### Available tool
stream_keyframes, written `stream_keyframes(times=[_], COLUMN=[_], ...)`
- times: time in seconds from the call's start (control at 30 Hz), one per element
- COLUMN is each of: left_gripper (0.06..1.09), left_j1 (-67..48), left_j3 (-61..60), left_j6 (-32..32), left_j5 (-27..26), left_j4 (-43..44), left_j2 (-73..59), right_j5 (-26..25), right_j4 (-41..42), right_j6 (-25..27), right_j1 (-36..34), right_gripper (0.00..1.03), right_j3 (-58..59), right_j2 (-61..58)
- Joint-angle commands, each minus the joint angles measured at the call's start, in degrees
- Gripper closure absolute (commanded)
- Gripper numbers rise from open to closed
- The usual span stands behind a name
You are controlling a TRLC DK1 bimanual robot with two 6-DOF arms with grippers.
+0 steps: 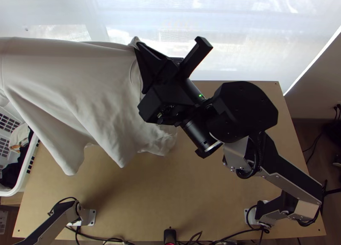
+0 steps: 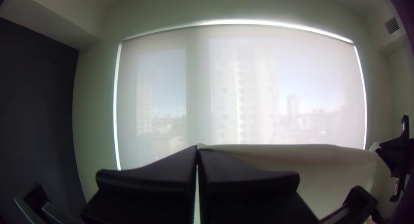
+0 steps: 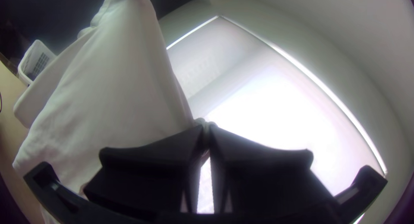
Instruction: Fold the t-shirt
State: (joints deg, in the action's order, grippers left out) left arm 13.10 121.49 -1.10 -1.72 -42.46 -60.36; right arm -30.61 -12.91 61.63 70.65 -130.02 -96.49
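Hanging between both tools, the shirt [image 1: 76, 83] is raised over the left part of the tabletop [image 1: 192, 202], toward its far edge. Its upper edge runs nearly straight from the right tool [image 1: 137, 44] out past the top view's left side. Below that edge the cloth drops in loose, slanting folds, with several drooping corners. Whether the lowest corners touch the tabletop cannot be told.

Condition of the left tool [image 2: 198, 154]: narrow, the two fingers together, with the end of the shirt's upper edge pinched at the tips. Condition of the right tool [image 3: 206, 130]: narrow, gripping a small bunched piece of the shirt; its arm reaches from the base near the tabletop's near right corner toward the far edge.

Beside the tabletop's left edge is a white basket [image 1: 26, 174] containing dark cloth [image 1: 12, 172] and light cloth [image 1: 19, 137]. A pale blind [image 1: 255, 27] covers the window beyond the tabletop's far edge.
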Motion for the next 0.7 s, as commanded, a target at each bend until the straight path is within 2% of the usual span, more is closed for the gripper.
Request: stream_keyframes(times=[0.0, 0.27, 0.43, 0.5, 0.67], left_gripper=[1.05, 1.05, 1.05, 1.05, 1.05], left_j1=[-1.9, -19.6, -28.7, -31.2, -35.5], left_j3=[-5.8, -5.8, -6.6, -9.1, -15.1], left_j6=[0.1, 0.0, -0.3, -0.3, 0.0], left_j5=[-0.7, 1.4, 1.4, 1.4, 1.3], left_j4=[3.9, 12.3, 13.6, 17.0, 24.3], left_j2=[-2.7, -16.9, -25.9, -28.5, -34.3], right_j5=[-0.8, -0.9, -0.2, 0.7, 5.6], right_j4=[0.5, 0.4, -0.5, -0.6, 0.0], right_j6=[-2.8, -4.4, -9.6, -11.3, -16.4], right_j1=[-2.9, -11.7, -15.6, -16.2, -21.9], right_gripper=[1.0, 1.0, 1.0, 1.0, 1.0], right_j3=[1.5, 14.4, 29.8, 35.5, 47.4], right_j2=[0.5, 9.5, 17.1, 19.2, 22.2])
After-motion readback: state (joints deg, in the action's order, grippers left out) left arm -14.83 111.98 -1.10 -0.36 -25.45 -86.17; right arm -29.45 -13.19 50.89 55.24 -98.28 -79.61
